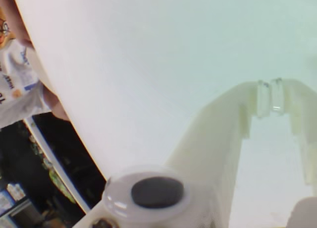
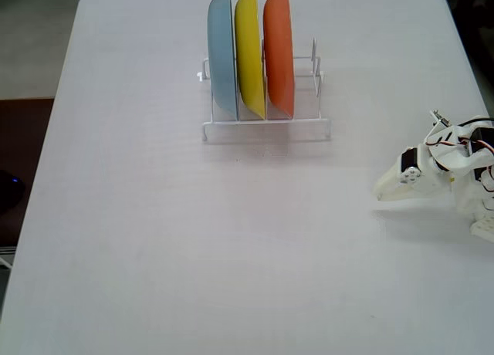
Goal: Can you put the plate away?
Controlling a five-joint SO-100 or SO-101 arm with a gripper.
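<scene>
White table (image 2: 193,239) lies bare of any cream plate in the fixed view, so no step has begun: the gripper (image 1: 270,96), fingertips pressed together, rests at the right edge and must first find it before filling the rack (image 2: 266,127).

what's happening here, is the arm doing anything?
Not handling anything right now. The arm sits low at the right edge of the table in the fixed view, tool shut and empty. The rack holds a blue plate, yellow plate and orange plate upright. No cream-white plate shows in either view.
</scene>
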